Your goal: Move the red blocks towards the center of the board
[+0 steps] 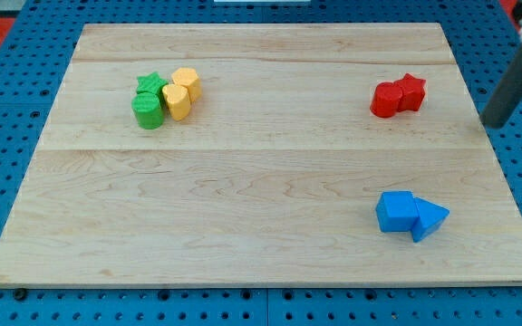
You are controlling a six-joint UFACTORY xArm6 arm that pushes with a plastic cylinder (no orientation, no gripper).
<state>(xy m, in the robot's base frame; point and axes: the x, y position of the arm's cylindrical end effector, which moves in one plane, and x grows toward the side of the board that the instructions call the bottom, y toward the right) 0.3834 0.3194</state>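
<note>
Two red blocks sit touching at the view's upper right: a rounded red block (386, 99) on the left and a red star-shaped block (411, 91) on the right. My rod comes in from the top right corner and its tip (489, 122) rests near the board's right edge, to the right of and slightly below the red blocks, apart from them.
A green star (151, 85), a green cylinder (148, 110) and two yellow blocks (187, 84) (177, 102) cluster at the upper left. A blue cube (395, 213) and a blue triangular block (430, 218) touch at the lower right. The wooden board (261, 208) lies on a blue pegboard.
</note>
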